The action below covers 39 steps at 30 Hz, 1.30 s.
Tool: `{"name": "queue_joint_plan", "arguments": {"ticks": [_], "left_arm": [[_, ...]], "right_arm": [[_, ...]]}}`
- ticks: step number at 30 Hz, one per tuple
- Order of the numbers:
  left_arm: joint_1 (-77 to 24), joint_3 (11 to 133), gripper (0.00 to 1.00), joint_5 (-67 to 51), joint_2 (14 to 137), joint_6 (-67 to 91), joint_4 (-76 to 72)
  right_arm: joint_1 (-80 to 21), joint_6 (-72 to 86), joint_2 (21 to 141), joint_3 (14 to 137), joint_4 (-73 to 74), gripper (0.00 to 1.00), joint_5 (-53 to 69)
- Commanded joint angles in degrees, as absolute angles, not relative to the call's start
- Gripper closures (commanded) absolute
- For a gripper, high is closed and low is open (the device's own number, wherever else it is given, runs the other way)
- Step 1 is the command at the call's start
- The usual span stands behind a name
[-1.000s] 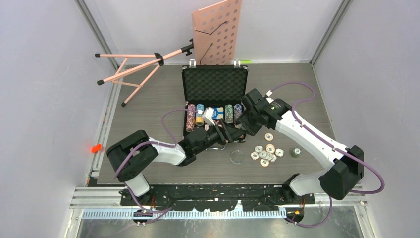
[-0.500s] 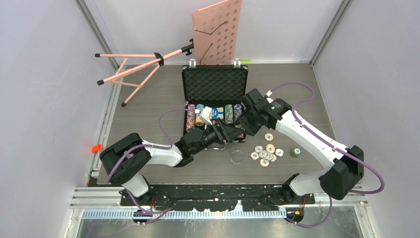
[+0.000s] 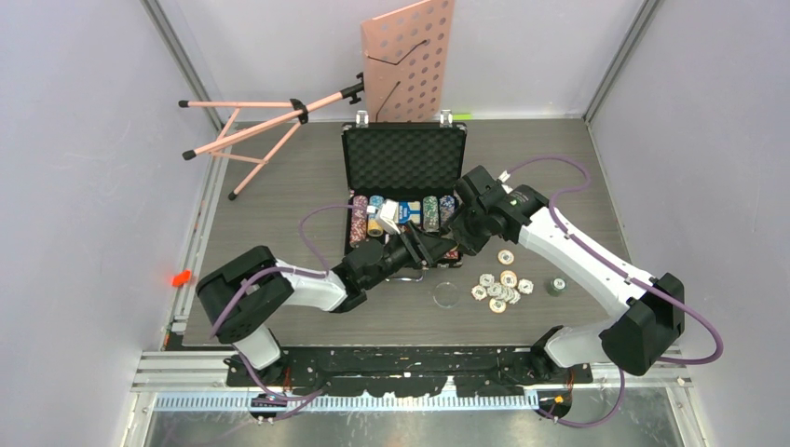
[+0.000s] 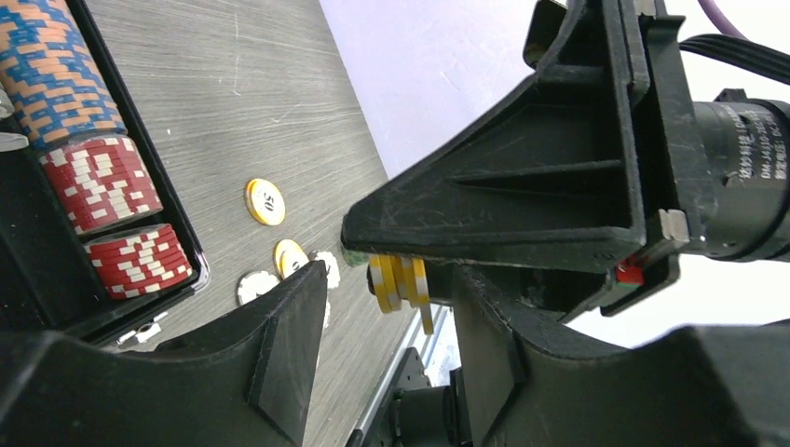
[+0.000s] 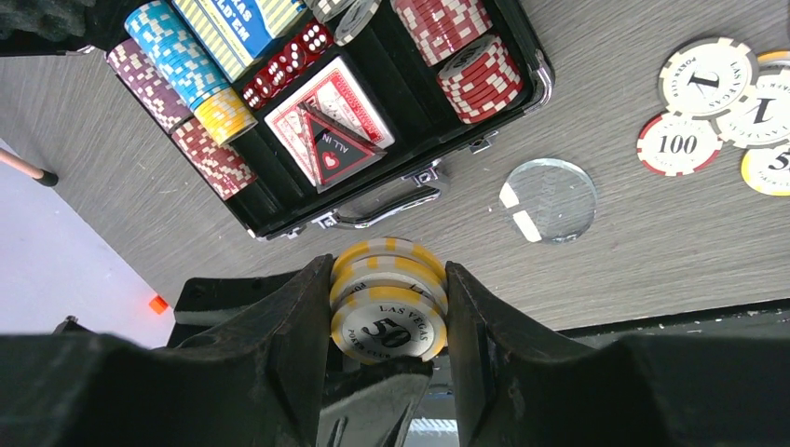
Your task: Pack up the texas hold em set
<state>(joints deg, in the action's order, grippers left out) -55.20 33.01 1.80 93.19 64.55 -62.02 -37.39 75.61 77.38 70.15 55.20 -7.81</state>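
Left gripper [image 4: 391, 281] is still beside the right gripper [image 5: 387, 275] at frame centre, its fingers apart on either side of the yellow 50 chips [image 5: 388, 317], which the right gripper clamps. Open black briefcase [image 3: 402, 163] sits upper centre on the tabletop [image 3: 279, 205], with red dice [image 5: 298, 51] inside and loose chips [image 3: 498, 289] lower right.

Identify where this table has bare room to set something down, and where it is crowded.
Bare: the left strip between the music stand, the briefcase and the left arm; also the far right corner, beyond the right arm. Crowded: in front of the briefcase, where loose chips and a clear disc lie.
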Motion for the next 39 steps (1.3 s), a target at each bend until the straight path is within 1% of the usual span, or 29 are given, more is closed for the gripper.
{"name": "queue_joint_plan", "arguments": {"ticks": [1,7,9,12,13,14,15,17,18,19,20,21,22,23,25,27,30,33,34,35,37,39], "left_arm": [[-54.59,35.45,0.46,4.42,94.56,64.89,-67.01],[-54.49,37.03,0.51,4.68,95.81,64.54,-68.12],[-54.49,37.49,0.56,4.47,96.10,64.44,-68.47],[-54.42,37.81,0.78,3.30,96.57,63.48,-69.16],[-54.41,37.80,0.88,3.12,96.52,63.26,-69.09],[-54.40,37.67,0.96,2.96,96.51,62.99,-69.06],[-54.28,37.56,1.00,2.77,96.57,62.81,-69.00],[-53.90,37.13,1.00,2.02,96.31,62.53,-68.37],[-53.55,36.83,1.00,1.31,96.14,62.38,-67.92],[-53.15,36.50,1.00,0.56,96.04,62.25,-67.71],[-52.72,36.19,1.00,-0.58,95.81,61.97,-67.67],[-52.02,35.79,1.00,-2.13,95.62,61.72,-67.51],[-51.44,35.53,1.00,-3.56,95.21,61.37,-67.19],[-50.81,35.29,1.00,-4.98,94.67,60.68,-66.29],[-49.49,34.74,1.00,-7.90,93.09,58.83,-63.43],[-47.82,34.67,1.00,-11.01,90.82,56.59,-58.66],[-45.20,35.78,1.00,-15.54,85.58,51.79,-47.39],[-42.85,40.55,1.00,-17.49,79.79,41.83,-26.83],[-42.73,43.00,1.00,-16.62,78.23,37.02,-19.23],[-42.72,45.61,1.00,-15.06,76.91,32.68,-8.44],[-42.51,50.66,1.00,-11.14,75.45,24.27,5.09],[-41.81,55.02,1.00,-7.77,75.17,17.67,14.95]], "right_arm": [[-37.35,77.51,75.21,70.05,53.23,0.93,-6.94],[-37.35,78.63,74.78,68.95,52.36,0.93,-5.97],[-37.35,79.34,74.51,68.09,51.30,0.94,-4.91],[-37.35,80.04,74.06,67.03,50.52,0.93,-4.55],[-37.35,80.01,73.80,67.00,50.55,0.93,-4.92],[-37.35,79.88,73.53,66.98,50.59,0.93,-5.10],[-37.33,79.80,73.42,66.98,50.64,0.93,-5.32],[-37.35,79.25,72.99,66.86,50.04,0.87,-5.29],[-37.24,78.83,72.67,66.86,49.71,0.78,-5.33],[-37.12,78.57,72.55,66.88,49.64,0.72,-5.55],[-36.68,77.80,72.12,66.93,49.52,0.57,-5.72],[-36.27,77.40,71.88,66.96,49.55,0.48,-6.13],[-35.39,76.63,71.25,66.97,49.84,0.34,-6.41],[-34.92,75.80,70.87,66.86,49.93,0.25,-6.68],[-33.05,74.38,69.60,66.66,50.11,0.19,-7.05],[-30.98,72.80,67.69,66.48,50.76,0.17,-7.51],[-27.76,70.63,66.04,65.99,52.30,0.15,-8.21],[-26.09,67.02,64.38,65.06,53.64,0.15,-9.29],[-26.01,66.38,64.05,64.39,53.85,0.15,-10.25],[-25.88,65.04,63.43,63.97,54.02,0.15,-10.91],[-25.70,63.40,62.54,62.40,53.95,0.15,-11.23],[-25.59,61.90,61.78,60.89,52.67,0.15,-9.94]]}}
